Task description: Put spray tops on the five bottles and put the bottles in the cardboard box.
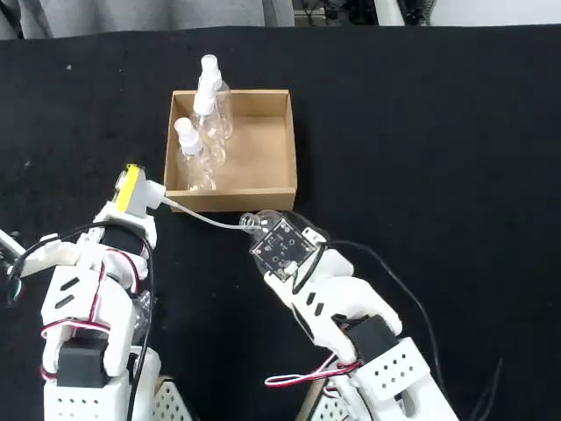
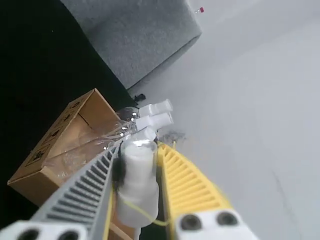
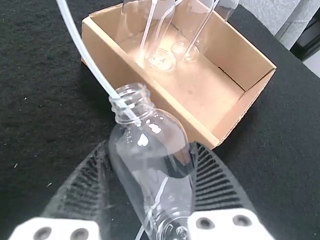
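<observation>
The cardboard box (image 1: 293, 149) sits upper centre-left, with three capped bottles (image 1: 200, 145) along its left wall and its right half bare cardboard. Just below its near edge the right gripper (image 1: 260, 228) pinches an uncapped bottle (image 3: 131, 102). The left gripper (image 1: 140, 191), lower left, clamps a spray top (image 2: 136, 185) whose tube (image 1: 206, 219) enters that neck.

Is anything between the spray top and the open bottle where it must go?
Nothing visible stands between them. The spray top, held by the left gripper, has its tube inside the open bottle.

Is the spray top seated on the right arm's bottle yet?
No, the bottle neck is bare with only the tube entering it; the left gripper holds the spray top.
</observation>
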Robot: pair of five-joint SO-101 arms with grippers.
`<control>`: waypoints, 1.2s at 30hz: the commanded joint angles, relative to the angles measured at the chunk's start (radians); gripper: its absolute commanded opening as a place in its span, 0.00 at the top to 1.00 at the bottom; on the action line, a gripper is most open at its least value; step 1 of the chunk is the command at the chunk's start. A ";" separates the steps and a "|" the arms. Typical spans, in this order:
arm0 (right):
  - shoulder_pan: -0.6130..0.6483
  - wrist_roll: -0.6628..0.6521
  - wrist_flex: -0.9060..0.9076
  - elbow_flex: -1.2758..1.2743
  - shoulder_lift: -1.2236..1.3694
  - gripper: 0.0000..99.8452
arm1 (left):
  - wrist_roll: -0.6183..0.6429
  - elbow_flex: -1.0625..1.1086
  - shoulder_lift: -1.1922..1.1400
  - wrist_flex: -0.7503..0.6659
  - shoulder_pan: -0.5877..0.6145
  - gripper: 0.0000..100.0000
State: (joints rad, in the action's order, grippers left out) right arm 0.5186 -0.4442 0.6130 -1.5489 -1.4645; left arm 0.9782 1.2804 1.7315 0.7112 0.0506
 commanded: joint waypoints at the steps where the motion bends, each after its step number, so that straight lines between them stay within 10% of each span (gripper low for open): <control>1: 0.020 -0.003 -0.026 0.008 -0.039 0.94 | 0.037 -0.045 0.014 0.000 -0.015 0.97; 36: 0.026 0.040 -0.023 0.008 -0.039 0.94 | 0.002 0.015 0.012 -0.006 -0.216 0.97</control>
State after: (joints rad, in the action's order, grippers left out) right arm 0.5201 -0.4150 0.6130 -1.5489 -1.4645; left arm 1.0073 1.3111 1.7361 0.7112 -0.1412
